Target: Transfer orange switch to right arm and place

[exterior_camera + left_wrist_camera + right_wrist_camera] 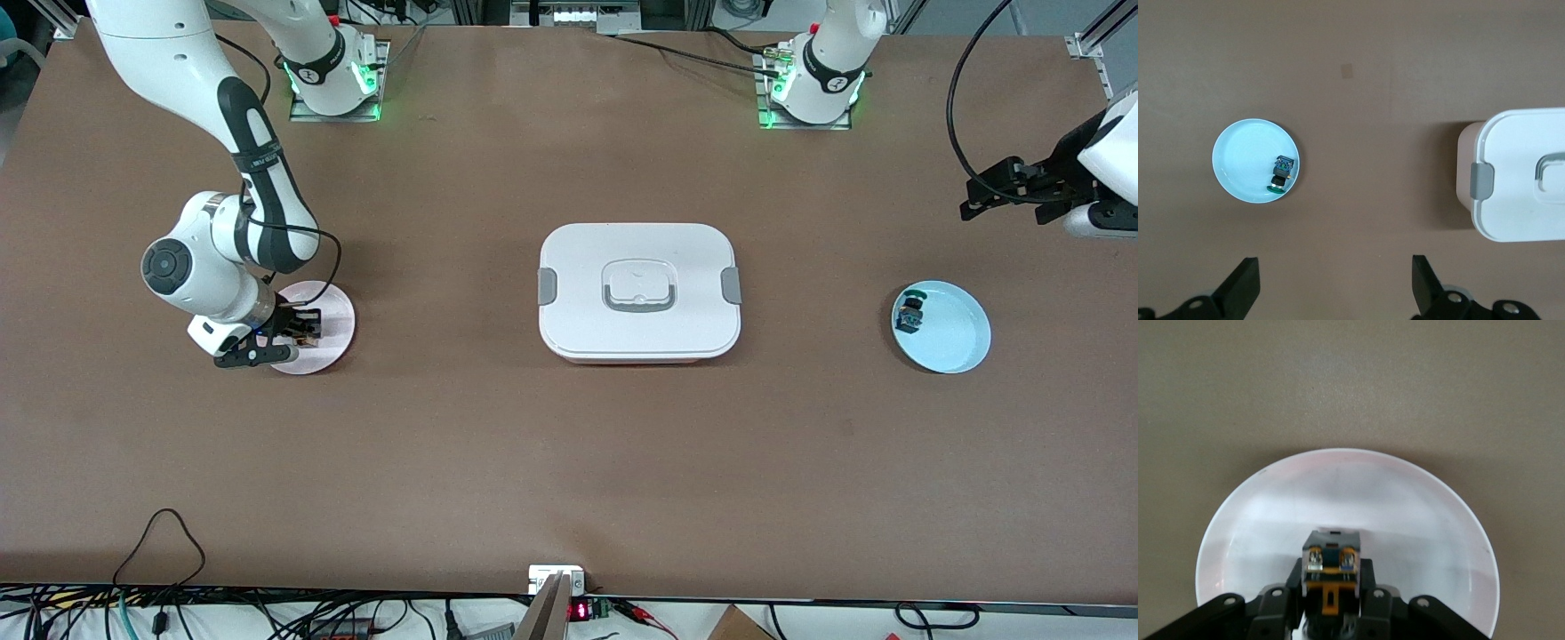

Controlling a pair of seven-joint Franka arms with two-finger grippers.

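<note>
The orange switch (308, 327) is a small black part with orange bands, held between the fingers of my right gripper (299, 334). The gripper is low over a pink plate (336, 313) at the right arm's end of the table. In the right wrist view the switch (1331, 568) sits clamped in the right gripper (1331, 603), with the pink plate (1338, 493) directly under it. I cannot tell whether the switch touches the plate. My left gripper (971, 197) is open and empty, up in the air at the left arm's end of the table; it also shows in the left wrist view (1335, 280).
A white lidded box (640, 293) stands at the table's middle and shows in the left wrist view (1518, 173). A light blue plate (958, 342) (1238, 150) near the left arm's end holds a green-and-blue switch (910, 311) (1281, 172).
</note>
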